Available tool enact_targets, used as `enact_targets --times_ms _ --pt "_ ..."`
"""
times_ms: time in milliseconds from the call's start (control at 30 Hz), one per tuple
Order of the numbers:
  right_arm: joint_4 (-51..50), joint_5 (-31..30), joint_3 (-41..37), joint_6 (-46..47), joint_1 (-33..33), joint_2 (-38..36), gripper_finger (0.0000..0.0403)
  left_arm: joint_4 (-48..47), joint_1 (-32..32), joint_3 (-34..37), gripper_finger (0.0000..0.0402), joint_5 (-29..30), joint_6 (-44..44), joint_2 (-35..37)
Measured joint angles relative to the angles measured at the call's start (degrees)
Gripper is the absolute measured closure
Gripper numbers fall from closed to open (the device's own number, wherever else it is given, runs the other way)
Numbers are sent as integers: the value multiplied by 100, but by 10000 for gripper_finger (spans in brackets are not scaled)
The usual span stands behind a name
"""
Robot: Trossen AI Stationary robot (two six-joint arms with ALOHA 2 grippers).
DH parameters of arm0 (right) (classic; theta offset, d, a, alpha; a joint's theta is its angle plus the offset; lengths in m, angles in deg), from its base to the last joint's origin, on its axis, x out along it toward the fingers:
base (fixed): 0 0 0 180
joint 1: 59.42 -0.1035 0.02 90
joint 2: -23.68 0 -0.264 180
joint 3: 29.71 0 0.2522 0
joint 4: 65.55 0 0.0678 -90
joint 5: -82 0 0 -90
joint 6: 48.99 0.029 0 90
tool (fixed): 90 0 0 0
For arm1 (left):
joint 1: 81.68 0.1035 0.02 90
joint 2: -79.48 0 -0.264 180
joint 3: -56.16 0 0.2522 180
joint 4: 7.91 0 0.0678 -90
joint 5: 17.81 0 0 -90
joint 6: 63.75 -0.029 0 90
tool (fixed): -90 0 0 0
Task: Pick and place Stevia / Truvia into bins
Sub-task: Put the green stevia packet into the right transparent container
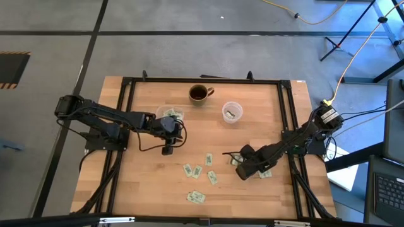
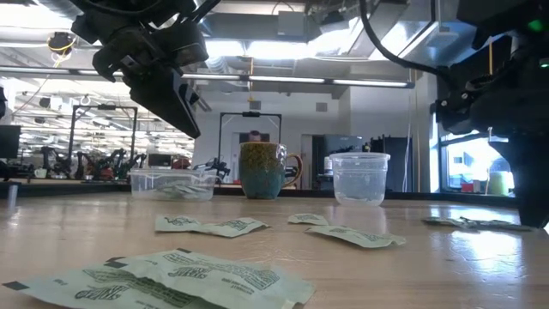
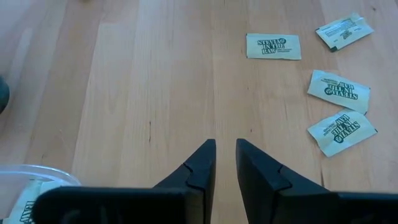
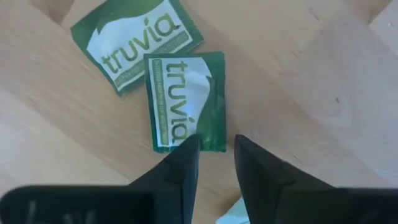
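Truvia sachet (image 4: 183, 99) just beyond right gripper (image 4: 212, 163) fingertips.

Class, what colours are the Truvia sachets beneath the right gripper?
Dark green with white; the Truvia sachets show best in the right wrist view.

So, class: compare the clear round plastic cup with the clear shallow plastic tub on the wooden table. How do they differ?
The clear round plastic cup stands taller than the clear shallow plastic tub, which is low and wide. The cup is round from above; the tub looks rounded-rectangular. The cup sits beside the dark mug toward the right arm's side, the tub toward the left arm's. Both are see-through and hold sachets.
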Motion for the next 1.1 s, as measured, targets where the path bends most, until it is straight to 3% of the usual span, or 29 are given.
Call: enact_targets --times_ms 433,667,933,1100 --pt "7 42 -2 1 -2 7 392 0 0 0 344 0 0 0" --pt "-177 48 83 -4 -2 27 400 0 0 0 345 -1 2 0" --pt "-1909 29 924 -34 -2 46 402 0 1 0 345 -4 2 0" --pt "-3147 -595 1700 -398 172 35 402 0 2 0 348 -3 2 0"
